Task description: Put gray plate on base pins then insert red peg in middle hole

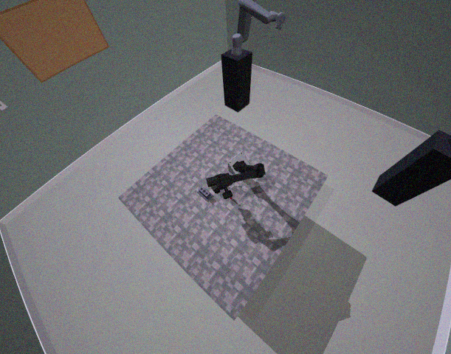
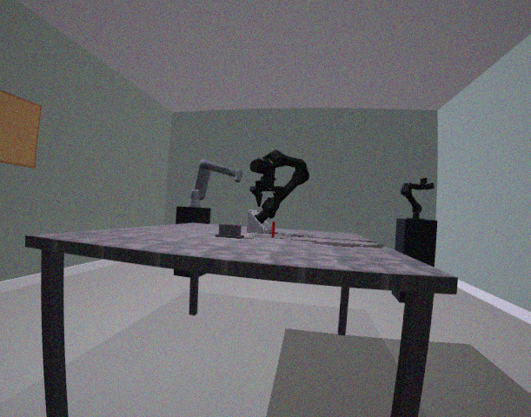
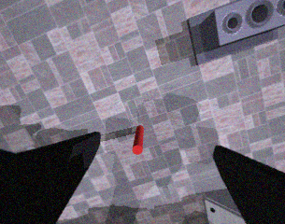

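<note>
The gray plate (image 3: pixel 254 16) (image 1: pixel 205 192) (image 2: pixel 229 229), with three holes in its top, lies flat on the dark base, at the upper right of the wrist view. The red peg (image 3: pixel 138 139) (image 1: pixel 232 199) (image 2: pixel 273 228) stands upright on the patterned table top (image 3: pixel 63 56), a short way to the right of the plate in the exterior view. My gripper (image 3: pixel 156 144) (image 2: pixel 258 197) (image 1: pixel 226 192) is open wide and empty. It hangs well above the peg, which shows between the two dark fingers in the wrist view.
The white wedge of my arm's mount (image 2: pixel 253 223) (image 3: pixel 222 213) stands just behind the peg. Two other arms on black pedestals (image 2: pixel 192 214) (image 2: pixel 415 237) stand on the floor beyond the table.
</note>
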`<action>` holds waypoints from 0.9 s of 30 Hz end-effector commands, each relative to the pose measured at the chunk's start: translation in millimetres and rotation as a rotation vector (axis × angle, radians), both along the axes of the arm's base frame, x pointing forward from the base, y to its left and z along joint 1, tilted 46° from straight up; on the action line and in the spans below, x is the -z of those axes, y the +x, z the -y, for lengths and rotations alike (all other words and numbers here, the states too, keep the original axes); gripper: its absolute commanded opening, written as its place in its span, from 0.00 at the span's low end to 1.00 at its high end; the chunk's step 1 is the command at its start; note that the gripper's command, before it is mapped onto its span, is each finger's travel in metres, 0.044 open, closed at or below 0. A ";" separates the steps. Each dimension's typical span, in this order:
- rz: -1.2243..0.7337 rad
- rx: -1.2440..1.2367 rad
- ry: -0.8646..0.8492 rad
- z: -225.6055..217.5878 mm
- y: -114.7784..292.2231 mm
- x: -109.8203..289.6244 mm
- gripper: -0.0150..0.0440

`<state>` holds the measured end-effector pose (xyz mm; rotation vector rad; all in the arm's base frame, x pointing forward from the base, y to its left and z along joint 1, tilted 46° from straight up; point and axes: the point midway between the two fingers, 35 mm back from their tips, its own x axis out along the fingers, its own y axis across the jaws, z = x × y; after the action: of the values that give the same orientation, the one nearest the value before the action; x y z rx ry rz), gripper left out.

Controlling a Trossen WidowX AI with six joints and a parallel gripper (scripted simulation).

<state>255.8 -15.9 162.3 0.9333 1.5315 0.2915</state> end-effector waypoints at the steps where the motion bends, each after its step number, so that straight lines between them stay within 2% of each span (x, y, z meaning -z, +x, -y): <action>1: -0.441 0.431 0.070 -33.0 -39.3 -11.7 1.00; 18: -0.441 0.431 0.070 -33.0 -38.0 -11.8 1.00; 22: -0.440 0.431 0.071 -50.5 -36.0 5.2 1.00; 27: -0.440 0.431 0.071 -52.9 -35.7 7.5 1.00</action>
<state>219.9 32.9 158.3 1.4128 1.6705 -0.1827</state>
